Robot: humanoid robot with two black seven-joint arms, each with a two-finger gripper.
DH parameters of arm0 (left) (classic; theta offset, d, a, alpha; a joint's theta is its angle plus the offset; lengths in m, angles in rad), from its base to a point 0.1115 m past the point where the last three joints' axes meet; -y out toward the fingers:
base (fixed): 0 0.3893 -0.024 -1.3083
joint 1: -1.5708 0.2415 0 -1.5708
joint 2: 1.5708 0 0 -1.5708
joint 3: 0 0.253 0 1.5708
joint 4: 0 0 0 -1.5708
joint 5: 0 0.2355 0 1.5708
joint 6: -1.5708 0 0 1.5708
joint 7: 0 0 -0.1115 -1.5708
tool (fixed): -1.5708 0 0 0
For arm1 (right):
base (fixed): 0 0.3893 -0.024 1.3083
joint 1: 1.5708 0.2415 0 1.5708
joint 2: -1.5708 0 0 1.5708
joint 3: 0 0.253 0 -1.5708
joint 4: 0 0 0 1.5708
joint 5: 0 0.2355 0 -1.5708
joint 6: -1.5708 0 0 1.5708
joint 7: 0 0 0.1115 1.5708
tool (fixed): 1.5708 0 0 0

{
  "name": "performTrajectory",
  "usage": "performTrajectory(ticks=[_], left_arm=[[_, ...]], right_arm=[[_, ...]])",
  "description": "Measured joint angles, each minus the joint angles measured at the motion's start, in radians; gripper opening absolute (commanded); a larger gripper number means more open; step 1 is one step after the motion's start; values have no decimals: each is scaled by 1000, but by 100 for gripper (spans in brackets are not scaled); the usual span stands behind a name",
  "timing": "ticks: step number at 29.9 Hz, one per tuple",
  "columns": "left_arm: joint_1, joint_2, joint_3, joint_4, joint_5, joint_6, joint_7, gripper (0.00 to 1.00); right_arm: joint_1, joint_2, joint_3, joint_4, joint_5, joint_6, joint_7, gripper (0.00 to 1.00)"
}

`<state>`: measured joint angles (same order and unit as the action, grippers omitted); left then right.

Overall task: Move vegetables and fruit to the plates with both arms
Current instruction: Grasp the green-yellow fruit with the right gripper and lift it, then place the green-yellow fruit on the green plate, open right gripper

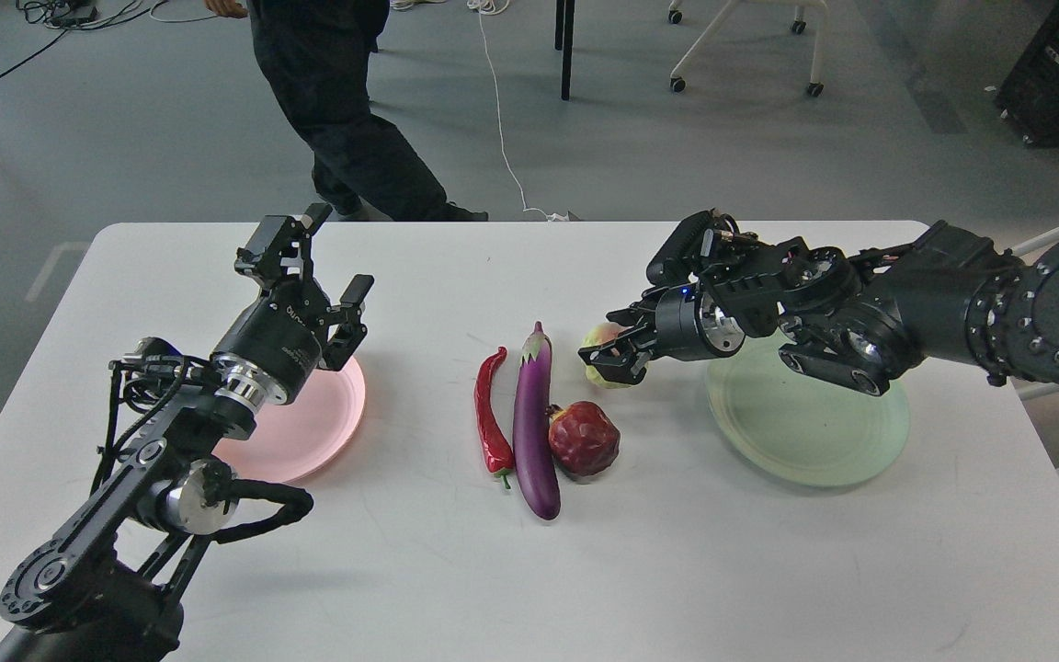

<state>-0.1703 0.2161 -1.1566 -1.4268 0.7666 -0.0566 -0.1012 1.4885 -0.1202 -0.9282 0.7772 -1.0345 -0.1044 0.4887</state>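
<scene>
Working on fruit at frame centre w/ our right gripper (615, 360), left one idle.

Our right gripper's fingers sit either side of the yellow-green fruit (599, 342), just right of the eggplant's cap; we can't tell if they're clamped on it. Our left gripper (335, 276) hangs w/ fingers spread, holding nothing, over the upper edge of the pink plate (323, 428) at centre-left. Eggplant (534, 425) lies mid-table, chili pepper (491, 414) just left of it, pomegranate (583, 439) touching its right side. Green plate (805, 432) sits bare at right, partly under our right arm.
</scene>
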Motion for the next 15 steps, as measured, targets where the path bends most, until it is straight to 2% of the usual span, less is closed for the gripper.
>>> performTrajectory(ticks=[8,12,15], left_arm=[[-5,0,1,0,1,0,0,98],[-6,2,9,0,2,-1,0,98],[-6,0,19,0,3,-2,0,98]], right_arm=[[125,-274,0,155,-102,0,0,38],[87,-401,-2,184,-176,3,0,39],[22,-445,7,178,-190,1,0,39]])
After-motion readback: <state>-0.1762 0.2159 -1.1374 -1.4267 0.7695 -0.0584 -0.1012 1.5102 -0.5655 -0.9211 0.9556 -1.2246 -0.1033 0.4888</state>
